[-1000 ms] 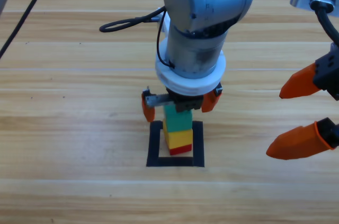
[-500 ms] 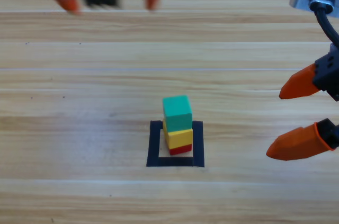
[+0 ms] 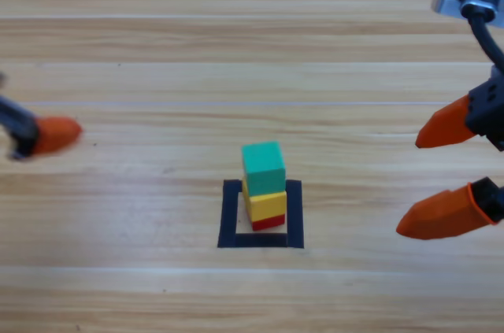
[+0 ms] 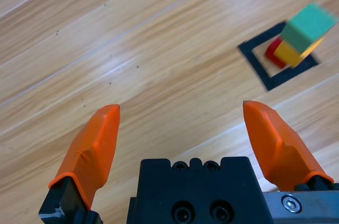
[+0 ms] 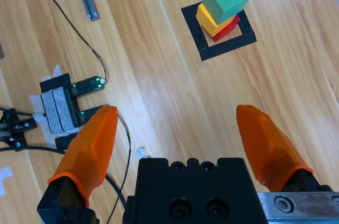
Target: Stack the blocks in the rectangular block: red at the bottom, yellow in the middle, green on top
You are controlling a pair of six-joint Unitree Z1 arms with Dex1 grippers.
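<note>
High view: green (image 3: 263,168) tops yellow (image 3: 266,205) and red (image 3: 268,223) inside rectangular block (image 3: 228,216); stack looks complete. Left gripper (image 3: 46,135) at left edge, right gripper (image 3: 445,178) at right edge, both well apart from stack.

Left wrist view: jaws wide, empty; stack far right.

Right wrist view: jaws wide, empty; stack far ahead.

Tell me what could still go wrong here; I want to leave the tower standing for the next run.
The green cube sits slightly askew on the yellow cube, so a knock to the table could topple it. The red cube lies near the tape square's front edge, so a small nudge might push the stack onto the tape. Both open grippers, left and right, are clear, but a swing across the middle could hit it.
</note>
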